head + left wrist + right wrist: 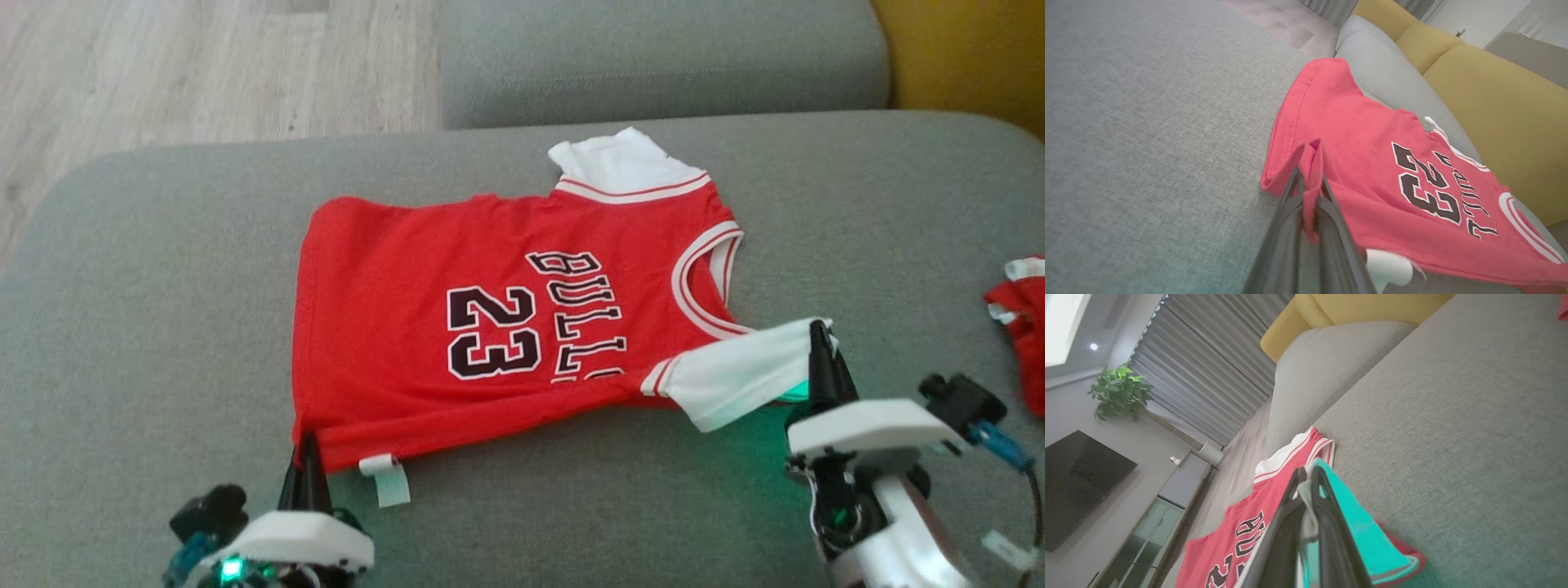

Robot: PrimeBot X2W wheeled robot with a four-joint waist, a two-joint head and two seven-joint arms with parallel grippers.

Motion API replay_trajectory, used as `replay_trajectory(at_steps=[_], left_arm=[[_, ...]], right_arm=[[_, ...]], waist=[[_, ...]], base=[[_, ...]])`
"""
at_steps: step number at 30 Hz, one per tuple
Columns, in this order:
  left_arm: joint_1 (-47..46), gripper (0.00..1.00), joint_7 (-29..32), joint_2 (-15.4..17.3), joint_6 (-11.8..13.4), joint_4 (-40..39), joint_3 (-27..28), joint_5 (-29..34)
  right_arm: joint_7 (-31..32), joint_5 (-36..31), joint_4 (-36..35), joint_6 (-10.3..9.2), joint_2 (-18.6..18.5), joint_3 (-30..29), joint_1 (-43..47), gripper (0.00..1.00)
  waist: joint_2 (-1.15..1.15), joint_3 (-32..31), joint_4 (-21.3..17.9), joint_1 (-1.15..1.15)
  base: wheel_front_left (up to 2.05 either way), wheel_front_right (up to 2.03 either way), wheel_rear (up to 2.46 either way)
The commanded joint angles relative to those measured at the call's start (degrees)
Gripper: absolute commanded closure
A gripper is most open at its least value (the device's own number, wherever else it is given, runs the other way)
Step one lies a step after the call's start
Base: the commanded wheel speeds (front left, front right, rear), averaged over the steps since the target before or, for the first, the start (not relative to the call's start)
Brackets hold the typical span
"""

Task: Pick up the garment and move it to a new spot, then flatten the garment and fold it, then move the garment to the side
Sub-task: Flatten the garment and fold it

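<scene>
The garment (457,327) is a red jersey with white sleeves and black "BULLS 23" lettering, spread on the grey sofa cushion (147,310). My left gripper (309,447) is shut on its near hem corner; the left wrist view has red cloth (1312,163) pinched between the dark fingers (1290,220). My right gripper (819,336) is shut on the end of the near white sleeve (735,371). In the right wrist view white cloth sits between the fingers (1327,522), and the jersey (1237,539) trails away below.
A second red and white cloth (1020,327) lies at the cushion's right edge. A grey back cushion (653,57) sits beyond, wooden floor (204,65) to the far left, a yellow sofa (1494,110) to the right. A white tag (388,478) hangs from the jersey's near side edge.
</scene>
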Motion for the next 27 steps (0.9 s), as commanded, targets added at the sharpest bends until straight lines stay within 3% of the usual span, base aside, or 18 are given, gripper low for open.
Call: replay_trajectory(at_steps=[1,10,11,12,13,14,15,18,20,23,27], left_arm=[[-4.2,1.00,-0.3,0.8,0.7,-0.7,1.0,-1.0],[-11.5,1.00,-0.3,0.8,1.8,2.1,0.8,-3.6],[-12.3,1.00,-0.3,0.8,1.9,2.3,0.8,-4.1],[-13.1,1.00,-0.3,0.8,2.0,2.3,0.9,-4.6],[-13.8,0.74,-0.3,0.8,2.0,2.2,1.0,-5.3],[-14.4,0.52,-0.3,0.8,2.1,2.1,1.3,-6.2],[-15.0,0.03,-0.3,0.8,2.2,1.9,1.7,-7.3],[-16.4,0.00,-0.3,0.8,2.9,-0.4,4.2,-8.9],[-16.4,0.00,-0.3,0.8,3.6,-3.0,6.3,-7.2],[-14.0,0.00,-0.3,0.8,4.5,-6.5,7.4,-0.1],[-8.6,0.00,-0.3,0.8,6.0,-8.7,7.2,11.8]], right_arm=[[-0.1,-0.8,-0.2,-0.04,0.4,1.2,-4.4,1.00],[-1.6,0.0,8.6,-0.04,0.6,3.1,-13.2,1.00],[-1.8,0.6,9.4,-0.04,0.6,3.7,-14.0,0.77],[-2.0,1.4,10.2,-0.04,0.6,4.2,-14.9,0.33],[-2.2,2.7,10.9,-0.04,0.6,4.7,-15.7,0.00],[-2.5,3.9,11.4,-0.04,0.6,5.1,-16.6,0.00],[-2.8,5.0,11.6,-0.04,0.7,5.4,-17.5,0.00],[-3.6,7.7,10.8,-0.04,0.7,5.2,-19.6,0.00],[-3.7,6.9,8.2,-0.04,0.7,1.8,-20.0,0.00],[-3.7,0.7,3.1,-0.04,0.7,-1.8,-17.3,0.00],[-3.7,-13.7,-1.1,-0.04,0.7,-4.6,-11.3,0.00]], waist=[[0.00,1.4,0.2,-0.01],[0.00,4.8,0.8,-0.01],[0.00,5.0,0.9,-0.01],[0.00,5.1,1.0,-0.01],[0.00,5.3,1.1,-0.01],[0.00,5.4,1.2,-0.01],[0.00,5.5,1.2,-0.01],[0.00,5.6,1.3,-0.01],[0.00,5.4,1.3,-0.01],[0.00,4.8,1.2,-0.01],[0.00,3.5,0.7,-0.01]], base=[[0.00,0.00,0.00],[0.00,0.00,0.00],[0.00,0.00,0.00],[0.00,0.00,0.00],[0.00,0.00,0.00],[0.00,0.00,0.00],[0.00,0.00,0.00],[0.00,0.00,0.00],[0.00,0.00,0.00],[0.00,0.00,0.00],[0.00,0.00,0.00]])
